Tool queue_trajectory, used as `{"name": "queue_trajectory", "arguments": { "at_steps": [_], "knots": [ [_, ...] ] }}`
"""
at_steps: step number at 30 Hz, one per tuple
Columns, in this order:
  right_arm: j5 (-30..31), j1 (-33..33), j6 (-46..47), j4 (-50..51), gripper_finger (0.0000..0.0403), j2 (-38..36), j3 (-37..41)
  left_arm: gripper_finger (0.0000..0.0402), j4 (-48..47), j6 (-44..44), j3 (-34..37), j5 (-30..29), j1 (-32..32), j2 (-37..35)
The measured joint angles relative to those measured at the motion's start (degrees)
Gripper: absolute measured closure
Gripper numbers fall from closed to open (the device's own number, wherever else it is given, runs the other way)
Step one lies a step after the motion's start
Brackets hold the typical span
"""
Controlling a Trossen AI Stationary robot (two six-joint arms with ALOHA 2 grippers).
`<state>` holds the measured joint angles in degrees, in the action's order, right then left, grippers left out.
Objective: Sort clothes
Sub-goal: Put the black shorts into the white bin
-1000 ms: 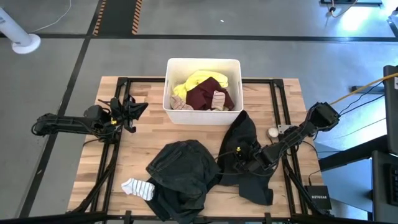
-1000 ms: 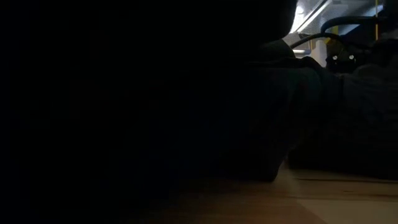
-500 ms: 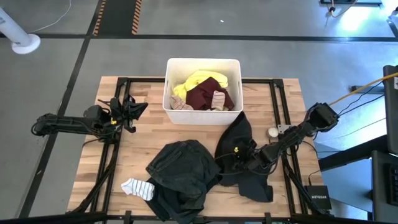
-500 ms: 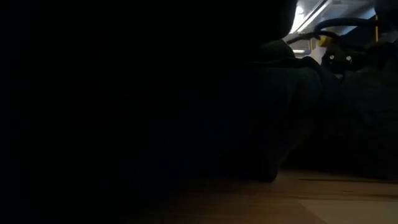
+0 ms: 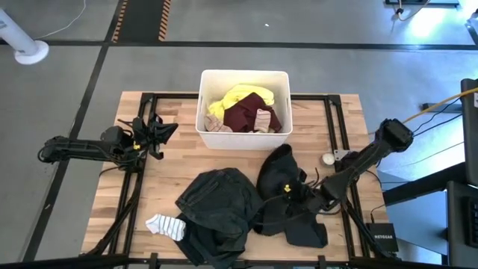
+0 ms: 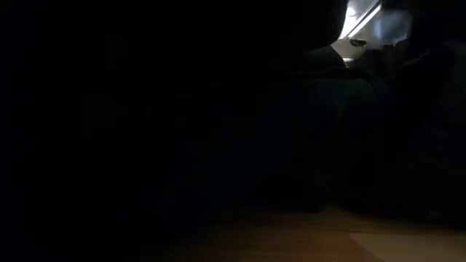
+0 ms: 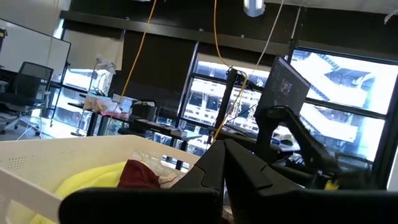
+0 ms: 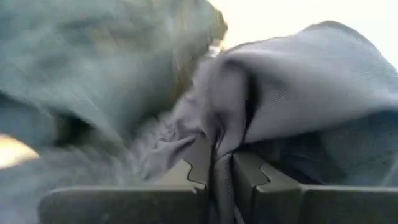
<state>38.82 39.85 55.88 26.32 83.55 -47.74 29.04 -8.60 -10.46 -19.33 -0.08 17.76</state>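
Note:
The white bin (image 5: 205, 131) at the far middle holds yellow, maroon and pink clothes (image 5: 243, 110). A dark grey denim garment (image 5: 218, 211) lies near the front edge, with a striped sock (image 5: 165, 226) at its left. A black garment (image 5: 278, 170) lies bunched to the right of the denim. My right gripper (image 5: 293, 196) is shut on it. My left gripper (image 5: 172, 128) hangs shut and holding nothing at the table's left, beside the bin. The low view is almost wholly dark. My right gripper pinches a bunched fold of the black garment (image 8: 219, 144) between its two fingers, near the garment's middle. The fingers come from the table's right side, slanting down. How many layers they have, I cannot tell. Most of the garment lies slack on the table.
A small pale round object (image 5: 328, 158) lies on the wood near the right arm. A black box (image 5: 382, 237) sits off the table's near right corner. Bare wood shows between the left gripper and the denim.
My right gripper has shut on the black garment. The garment's far end, which reached up beside the bin, has drawn back toward the gripper, and the cloth has bunched up. Its near part stays on the table.

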Motion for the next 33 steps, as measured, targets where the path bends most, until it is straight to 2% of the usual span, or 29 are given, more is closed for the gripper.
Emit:
{"name": "queue_trajectory", "arguments": {
  "at_steps": [8, 12, 16, 20, 25, 29, 33],
  "knots": [
    [12.61, 1.03, -15.36, 12.8, 0.0371, -2.23, -19.46, 0.0398, 0.07, -0.02, 0.0, 0.0, 0.0, 0.0],
    [19.31, 0.49, -28.27, 14.68, 0.0371, -2.3, -29.71, 0.0398, 0.09, -0.01, 0.0, 0.0, 0.0, 0.0],
    [22.91, -1.47, -42.15, 14.13, 0.0371, -2.41, -39.63, 0.0398, 0.11, -0.02, 0.0, 0.0, 0.0, 0.0],
    [23.09, -6.29, -54.61, 13.69, 0.0371, -2.41, -47.98, 0.0398, 0.09, 0.0, 0.0, 0.0, 0.0, 0.0],
    [22.77, -15.84, -67.44, 12.06, 0.0371, -2.47, -57.13, 0.0398, 0.03, 0.0, 0.0, 0.0, 0.0, 0.0],
    [16.18, -25.56, -74.08, 7.86, 0.0371, -2.5, -60.85, 0.0398, -0.22, 0.0, 0.0, 0.0, 0.0, 0.02],
    [7.75, -35.49, -75.43, 3.92, 0.0371, -2.04, -61.01, 0.0398, -0.22, 0.05, 0.0, 0.0, 0.0, 0.0]
  ]
}}
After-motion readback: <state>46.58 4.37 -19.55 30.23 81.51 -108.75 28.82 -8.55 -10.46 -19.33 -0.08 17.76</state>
